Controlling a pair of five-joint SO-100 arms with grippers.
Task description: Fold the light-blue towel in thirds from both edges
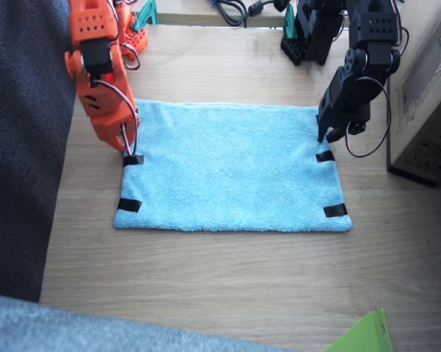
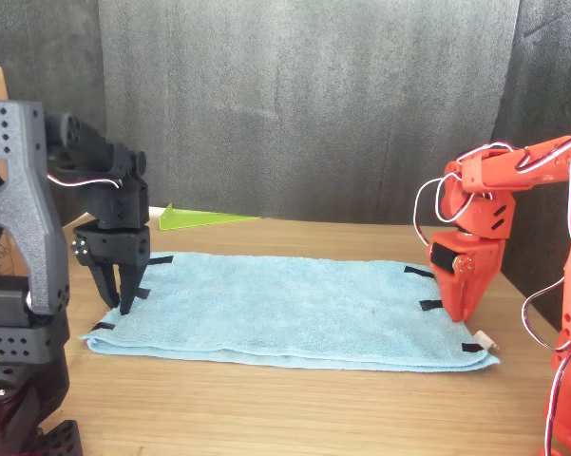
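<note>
Light-blue towel (image 1: 231,169) spread flat at centre of wooden worktop (image 1: 227,286), short edges marked with black tape strips (image 1: 335,210). Small white tag (image 2: 482,337) at one corner. Orange right end effector (image 1: 127,147) tip-down at one short edge, touching the middle strip; fingers drawn nearly together, hold on cloth not discernible. Black left end effector (image 1: 328,133) poised at opposite short edge, jaws slightly parted, grasping nothing. Cardboard box (image 1: 425,95) beyond left arm.
</note>
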